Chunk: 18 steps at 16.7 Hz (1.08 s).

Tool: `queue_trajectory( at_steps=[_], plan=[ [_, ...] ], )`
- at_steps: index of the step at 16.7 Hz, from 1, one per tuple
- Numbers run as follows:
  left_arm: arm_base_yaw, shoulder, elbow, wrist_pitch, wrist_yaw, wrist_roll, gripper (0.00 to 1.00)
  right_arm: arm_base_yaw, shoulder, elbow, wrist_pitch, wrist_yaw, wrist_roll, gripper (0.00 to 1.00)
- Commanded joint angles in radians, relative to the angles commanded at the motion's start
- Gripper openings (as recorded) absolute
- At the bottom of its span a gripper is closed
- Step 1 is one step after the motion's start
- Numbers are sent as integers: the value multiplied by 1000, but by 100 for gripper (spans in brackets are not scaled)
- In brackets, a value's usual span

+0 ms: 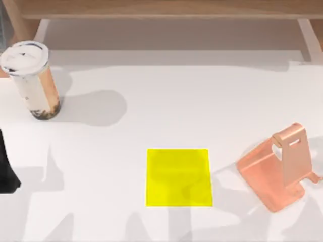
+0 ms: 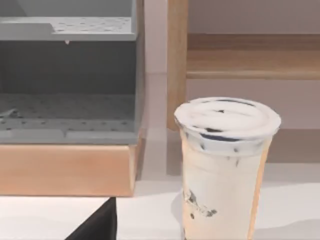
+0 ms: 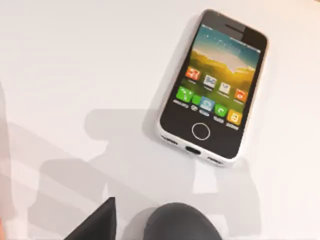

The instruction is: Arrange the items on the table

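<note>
Smartphone (image 3: pixel 213 86) lies flat, screen up, on the white tabletop (image 3: pixel 75 60) in my right wrist view, dark mouse (image 3: pixel 182 222) beside it (cut off). Cup (image 1: pixel 31 78) stands top-left overhead. Gripper state: cannot tell.

- cup (image 1: pixel 31 80): white lid, milky brown
- pad (image 1: pixel 178 177): plain yellow
- stand (image 1: pixel 280 169): copper-pink
- smartphone (image 3: pixel 214 85): silver edge, colourful icons
- mouse (image 3: pixel 182 223): dark grey
- table (image 1: pixel 192 101): white

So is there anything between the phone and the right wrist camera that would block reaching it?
Nothing visible blocks it. In the right wrist view the smartphone lies flat, screen up, on the white table. The dark grey mouse sits nearer the camera, apart from the phone and a little off the straight line to it.
</note>
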<state>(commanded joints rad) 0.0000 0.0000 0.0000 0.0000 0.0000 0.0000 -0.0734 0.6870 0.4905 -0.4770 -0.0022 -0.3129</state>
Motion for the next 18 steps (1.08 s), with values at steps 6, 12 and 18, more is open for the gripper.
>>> queue_trajectory(
  at_steps=[6, 12, 18],
  plan=[
    [0, 0, 0, 0, 0, 0, 100, -46, 563, 305, -301, 0, -194, 100],
    [0, 0, 0, 0, 0, 0, 100, -86, 877, 551, -549, 6, -355, 100],
    [0, 0, 0, 0, 0, 0, 100, -86, 898, 568, -565, 7, -369, 100]
  ],
)
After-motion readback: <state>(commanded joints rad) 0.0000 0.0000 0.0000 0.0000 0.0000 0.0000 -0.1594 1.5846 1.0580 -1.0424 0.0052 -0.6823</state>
